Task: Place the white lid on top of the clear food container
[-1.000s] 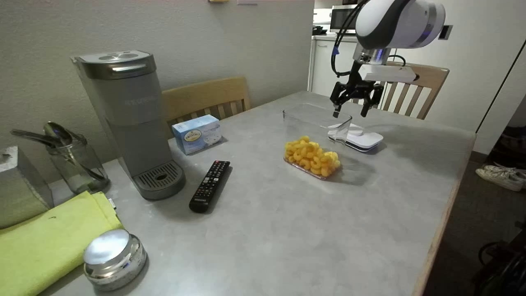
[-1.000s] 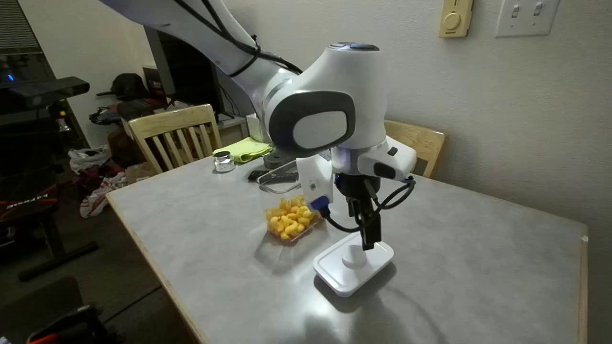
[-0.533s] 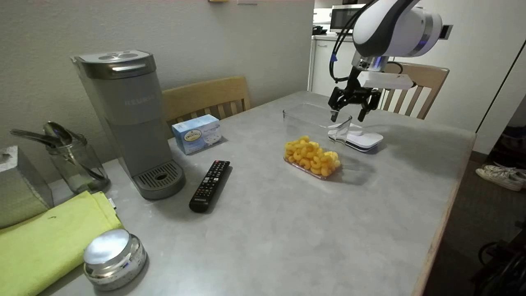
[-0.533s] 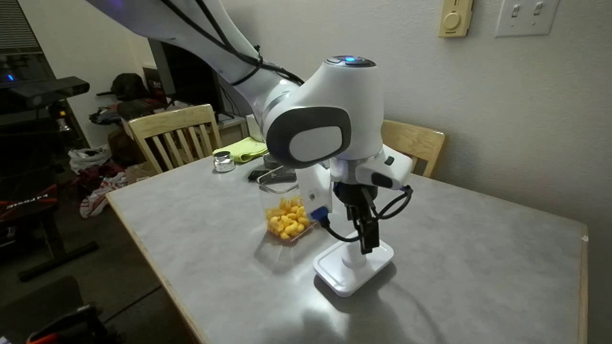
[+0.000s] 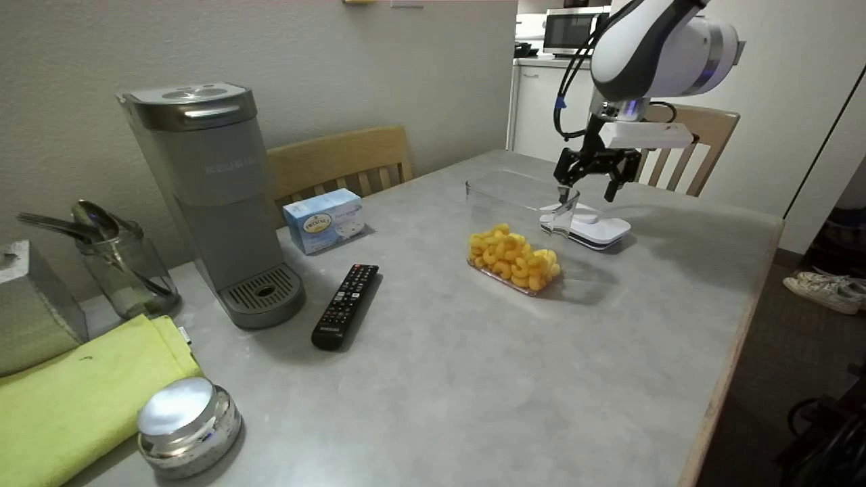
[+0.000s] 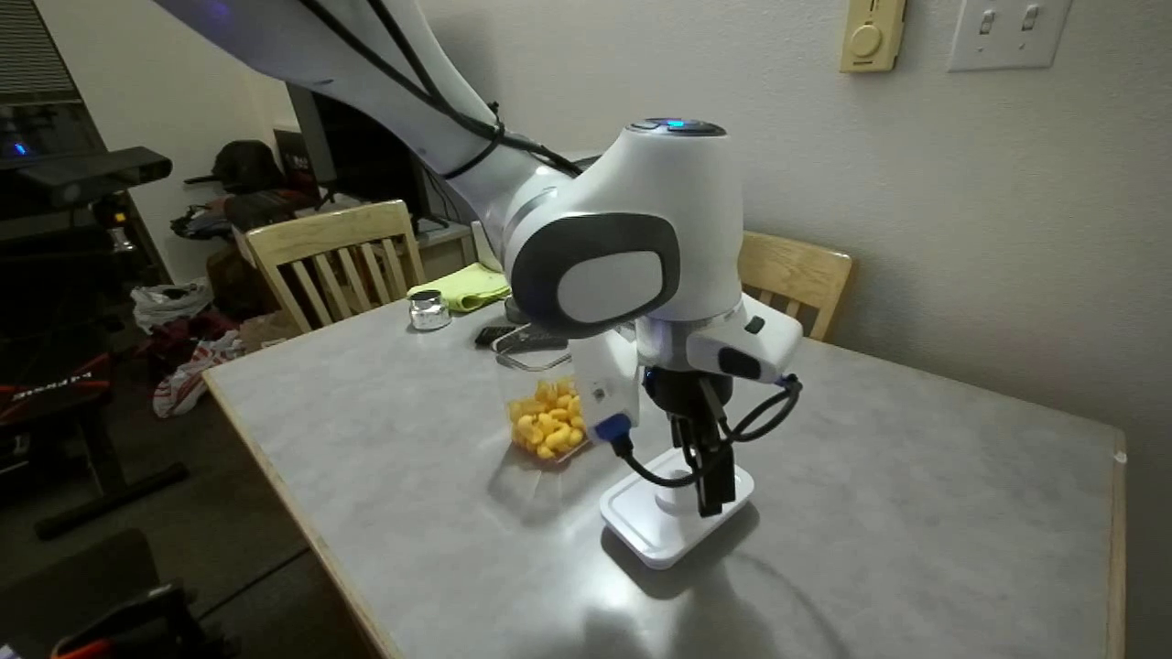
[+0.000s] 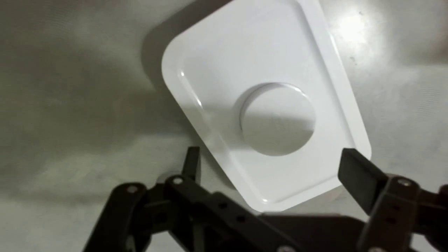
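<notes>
The grey table takes up most of the ground, and the robot arm leans over its far right part in an exterior view, wrist pointing down. Next the clear food container, upright and uncovered, a heap of yellow macaroni-like pieces in the bottom; its walls look thin, so a knock could well send it sliding. Over to the right of it hangs the gripper, jaws spread wide, nothing in its hold. Below is the white lid, flat on the table, nearer and to the right of the container in an exterior view, not yet lifted. It ought to be a light, stiff piece, and that glossy plastic may prove slippery. In the middle rises the round knob, and that looks the place to pinch, low on its sides, since the rim lies too close to the table to get under easily. And the fingers? In the wrist view the left one shows just outside the lid, the right one overlaps a corner, contact hard to tell; the knob sits farther out than both, so the grip likely wants centring first.
</notes>
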Controlling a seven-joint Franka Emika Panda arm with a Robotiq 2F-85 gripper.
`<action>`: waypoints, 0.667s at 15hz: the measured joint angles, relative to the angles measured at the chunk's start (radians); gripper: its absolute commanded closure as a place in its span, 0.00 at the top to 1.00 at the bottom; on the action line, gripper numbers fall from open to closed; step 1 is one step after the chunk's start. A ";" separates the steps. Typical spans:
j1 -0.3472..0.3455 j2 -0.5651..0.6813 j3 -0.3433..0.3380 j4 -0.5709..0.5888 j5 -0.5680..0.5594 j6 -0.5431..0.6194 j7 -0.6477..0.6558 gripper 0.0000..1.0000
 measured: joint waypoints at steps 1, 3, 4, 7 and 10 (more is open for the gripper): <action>0.006 0.000 -0.009 -0.002 -0.008 -0.007 0.012 1.00; 0.011 0.000 -0.017 -0.004 -0.020 -0.030 0.029 1.00; 0.011 0.000 -0.017 -0.005 -0.020 -0.043 0.034 1.00; 0.012 0.002 -0.017 -0.008 -0.020 -0.065 0.038 1.00; 0.013 0.009 -0.017 -0.008 -0.020 -0.073 0.038 1.00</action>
